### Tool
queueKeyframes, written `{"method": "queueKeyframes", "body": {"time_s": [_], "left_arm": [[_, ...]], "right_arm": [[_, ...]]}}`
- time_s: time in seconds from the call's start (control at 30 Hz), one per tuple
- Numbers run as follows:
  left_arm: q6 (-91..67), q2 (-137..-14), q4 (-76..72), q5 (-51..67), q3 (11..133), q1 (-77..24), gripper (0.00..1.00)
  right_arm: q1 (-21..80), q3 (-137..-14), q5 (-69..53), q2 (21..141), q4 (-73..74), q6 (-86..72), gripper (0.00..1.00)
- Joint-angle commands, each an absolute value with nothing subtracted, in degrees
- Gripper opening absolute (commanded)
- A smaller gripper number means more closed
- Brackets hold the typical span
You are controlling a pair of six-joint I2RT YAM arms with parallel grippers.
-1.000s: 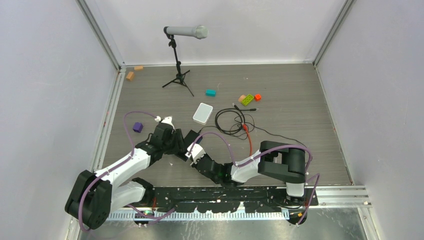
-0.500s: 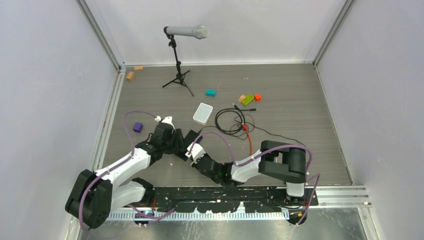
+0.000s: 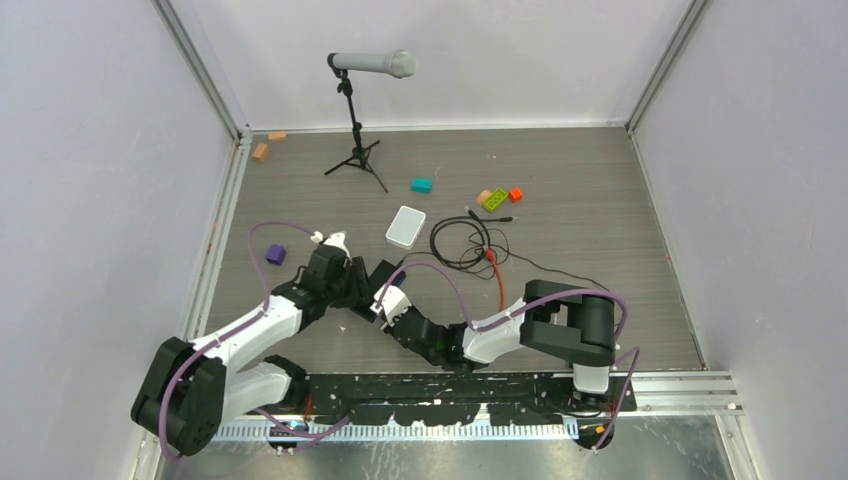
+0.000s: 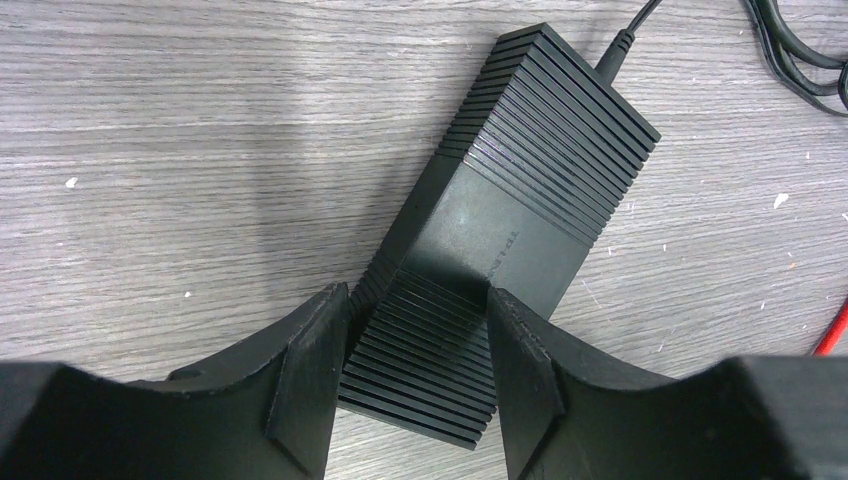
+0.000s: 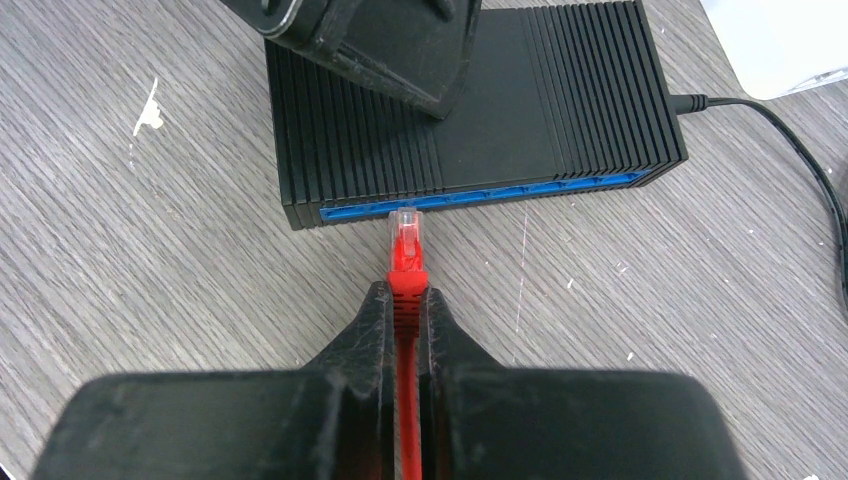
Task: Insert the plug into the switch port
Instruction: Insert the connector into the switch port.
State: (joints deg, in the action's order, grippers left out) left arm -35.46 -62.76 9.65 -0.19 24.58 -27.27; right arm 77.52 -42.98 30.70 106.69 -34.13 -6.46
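The insertion step was in hand. The right gripper (image 5: 405, 300) was pinched almost shut on the red cable (image 5: 405, 400) just behind the plug (image 5: 404, 230), which poked out ahead of the fingertips, clear tip forward. That tip sat right at the blue edge of the switch (image 5: 540, 90), at a switch port (image 5: 440, 201) toward the left end in the right wrist view. Whether it was touching or a hair short was hard to tell, and it was not seated. The left gripper (image 4: 415, 340), about half open, had a finger over the top of the switch, bracing it on the table (image 4: 150, 150). The next move likely called for a straight, level push, the plug square to the socket, while the left held firm.
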Motion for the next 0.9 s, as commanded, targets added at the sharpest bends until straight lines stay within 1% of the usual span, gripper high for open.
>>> {"method": "queueKeyframes", "body": {"time_s": [0.0, 0.6, 0.87], "left_arm": [[-35.62, -63.46, 8.88, 3.78, 24.79, -27.86, 0.53], [-35.98, -63.69, 9.1, 2.94, 24.87, -27.86, 0.53], [-35.4, -63.92, 8.84, 4.73, 24.88, -27.86, 0.53]], "right_arm": [[77.55, -45.95, 29.0, 103.04, -37.92, -7.41, 0.0], [77.65, -46.16, 28.55, 101.76, -36.34, -7.42, 0.01], [77.49, -45.28, 29.66, 103.83, -39.85, -6.86, 0.0]]}}
